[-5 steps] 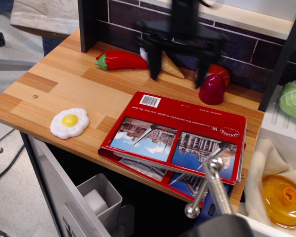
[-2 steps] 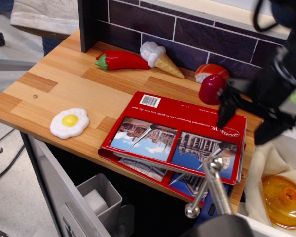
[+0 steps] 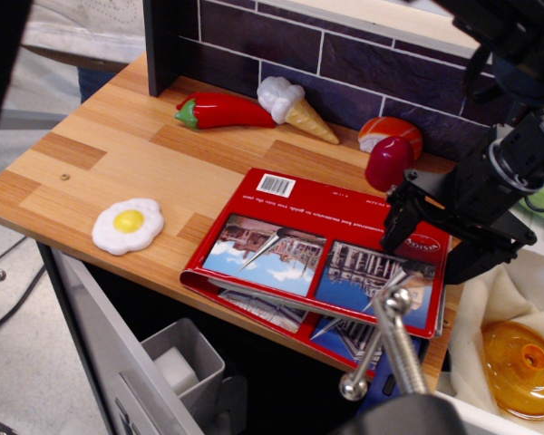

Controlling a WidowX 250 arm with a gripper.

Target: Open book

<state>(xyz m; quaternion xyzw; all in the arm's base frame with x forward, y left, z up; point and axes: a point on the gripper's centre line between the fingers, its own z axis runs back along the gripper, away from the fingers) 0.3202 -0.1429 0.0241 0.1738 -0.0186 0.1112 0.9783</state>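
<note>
The red book [image 3: 319,254] lies closed on the wooden table, hanging a little over the front edge. Its cover shows two building photos, a white barcode and a white oval logo partly behind my gripper. Glossy pages peek out under the cover at the front. My black gripper [image 3: 435,249] hangs over the book's right edge with its two fingers spread apart and nothing between them. The left finger [image 3: 397,227] is over the cover near the logo; the right finger stands just past the book's edge.
A toy fried egg [image 3: 128,226] lies left of the book. A red pepper [image 3: 222,111], an ice cream cone [image 3: 293,106], a sushi piece [image 3: 390,131] and a dark red dome [image 3: 390,163] sit by the brick wall. A metal rod [image 3: 381,340] rises in front. An orange lid [image 3: 524,367] lies at right.
My gripper moved from the back of the table to the right, then down and a little left onto the book's right edge. The book has not moved.
</note>
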